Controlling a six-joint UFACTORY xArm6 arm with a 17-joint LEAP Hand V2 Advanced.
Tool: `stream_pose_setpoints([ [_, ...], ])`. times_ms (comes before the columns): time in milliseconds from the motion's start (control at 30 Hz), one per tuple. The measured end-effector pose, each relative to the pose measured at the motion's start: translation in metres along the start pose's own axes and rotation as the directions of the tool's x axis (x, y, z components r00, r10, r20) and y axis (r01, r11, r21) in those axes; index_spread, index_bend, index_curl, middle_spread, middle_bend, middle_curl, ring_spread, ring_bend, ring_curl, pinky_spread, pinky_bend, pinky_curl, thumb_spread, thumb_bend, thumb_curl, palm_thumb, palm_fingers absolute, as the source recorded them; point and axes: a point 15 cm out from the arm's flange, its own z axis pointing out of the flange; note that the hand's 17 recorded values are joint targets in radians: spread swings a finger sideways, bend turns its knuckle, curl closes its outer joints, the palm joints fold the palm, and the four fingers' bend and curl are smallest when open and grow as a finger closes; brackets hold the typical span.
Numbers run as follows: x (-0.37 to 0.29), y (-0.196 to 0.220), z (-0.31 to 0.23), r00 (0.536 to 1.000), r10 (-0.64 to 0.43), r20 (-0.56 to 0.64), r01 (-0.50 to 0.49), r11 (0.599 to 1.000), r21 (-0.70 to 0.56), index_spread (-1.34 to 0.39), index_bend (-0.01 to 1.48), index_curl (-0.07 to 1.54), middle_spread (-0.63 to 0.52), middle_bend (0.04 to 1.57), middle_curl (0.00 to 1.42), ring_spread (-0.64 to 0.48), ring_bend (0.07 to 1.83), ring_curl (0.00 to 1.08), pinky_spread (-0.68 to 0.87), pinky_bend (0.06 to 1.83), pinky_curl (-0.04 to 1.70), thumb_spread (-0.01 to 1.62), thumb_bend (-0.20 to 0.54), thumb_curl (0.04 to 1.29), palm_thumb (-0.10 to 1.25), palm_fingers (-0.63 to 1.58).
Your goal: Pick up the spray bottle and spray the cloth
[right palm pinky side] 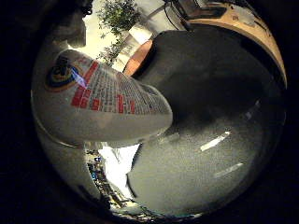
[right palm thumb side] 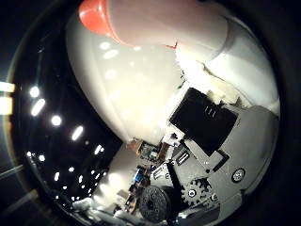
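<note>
The spray bottle (right palm pinky side: pixel 98 98) is white with a red and blue printed label. In the little finger side palm view it lies close across the palm, above a dark table (right palm pinky side: pixel 220 103). In the thumb side palm view its white body (right palm thumb side: pixel 132 85) fills much of the picture, with its red spray head (right palm thumb side: pixel 102 19) at one end. My right hand (right palm thumb side: pixel 212 141) has its black and white fingers curled against the bottle's side. A pale patch (right palm pinky side: pixel 117 166) shows past the bottle at the table's edge; I cannot tell whether it is the cloth.
An orange object (right palm pinky side: pixel 138 58) sits at the table's far edge, with a green plant (right palm pinky side: pixel 118 15) behind it. A tan-rimmed piece of furniture (right palm pinky side: pixel 245 21) stands beyond the table. Ceiling lights (right palm thumb side: pixel 52 121) show past the bottle in the thumb side palm view.
</note>
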Motion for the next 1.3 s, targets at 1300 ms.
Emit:
stream_pose_setpoints([
  [1300, -0.225, 0.139, 0.006, 0.748, -0.638, -0.180, 0.256, 0.528, -0.810, -0.27, 1.15, 0.63, -0.19, 1.32, 0.66, -0.21, 1.43, 0.56, -0.32, 1.28, 0.60, 0.73, -0.015, 1.07, 1.00, 1.25],
])
